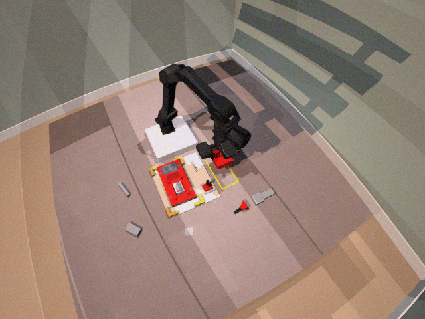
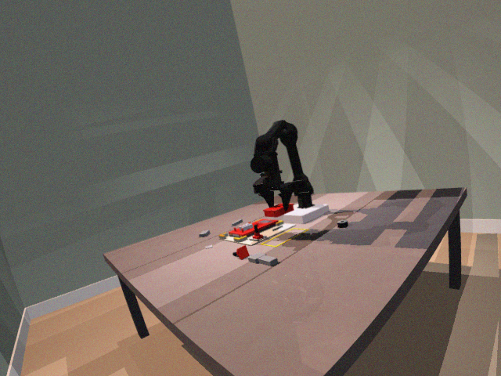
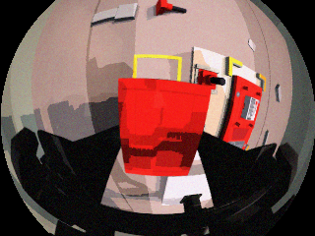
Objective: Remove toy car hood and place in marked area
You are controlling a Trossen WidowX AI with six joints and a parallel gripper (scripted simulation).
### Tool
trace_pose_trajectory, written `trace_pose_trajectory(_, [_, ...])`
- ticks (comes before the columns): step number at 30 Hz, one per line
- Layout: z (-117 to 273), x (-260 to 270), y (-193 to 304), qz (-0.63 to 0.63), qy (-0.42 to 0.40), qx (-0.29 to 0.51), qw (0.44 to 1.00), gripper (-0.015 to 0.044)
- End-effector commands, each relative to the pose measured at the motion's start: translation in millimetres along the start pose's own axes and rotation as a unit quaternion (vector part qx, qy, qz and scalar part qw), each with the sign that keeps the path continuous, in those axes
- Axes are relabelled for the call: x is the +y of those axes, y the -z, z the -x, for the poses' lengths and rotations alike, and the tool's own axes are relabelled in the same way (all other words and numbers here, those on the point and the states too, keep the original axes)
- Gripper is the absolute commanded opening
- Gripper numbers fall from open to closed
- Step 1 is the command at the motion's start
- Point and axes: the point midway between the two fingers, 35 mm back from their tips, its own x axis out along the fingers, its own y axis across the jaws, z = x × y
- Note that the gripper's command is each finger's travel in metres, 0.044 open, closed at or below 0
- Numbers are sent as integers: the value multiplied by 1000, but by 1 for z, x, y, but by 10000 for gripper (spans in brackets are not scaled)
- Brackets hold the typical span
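Note:
My gripper (image 1: pixel 217 153) (image 2: pixel 279 208) (image 3: pixel 160 132) is shut on the red hood (image 1: pixel 224 162) (image 2: pixel 277 211) (image 3: pixel 164 108), one finger at each side. It holds the hood in the air, off the car and beside the board. In the top view the hood covers part of the far end of the yellow marked area (image 1: pixel 230 185) (image 2: pixel 268 244) (image 3: pixel 157 57); the near end shows. The red toy car (image 1: pixel 185 198) (image 3: pixel 239 98) lies on the board between yellow and orange corner brackets, with its grey engine block showing. The hood's underside is hidden.
A small red part with a black stick (image 1: pixel 207 186) stands on the board (image 1: pixel 202 171), near the marked area. A red piece with a black handle (image 1: pixel 244 206) and a grey piece (image 1: pixel 262 196) lie beyond. A black wheel (image 2: pixel 342 223) and the white arm base (image 1: pixel 171 142) are also there.

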Motion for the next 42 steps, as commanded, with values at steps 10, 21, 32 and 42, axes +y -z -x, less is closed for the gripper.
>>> trace_pose_trajectory(10, [-4, 6, 2, -5, -3, -1, 1000, 0])
trace_pose_trajectory(21, [-13, 6, 1, -5, -3, -1, 1000, 0])
trace_pose_trajectory(32, [-23, 7, 0, -5, -3, -1, 1000, 0])
trace_pose_trajectory(42, [-31, 7, 0, -5, -3, -1, 1000, 0])
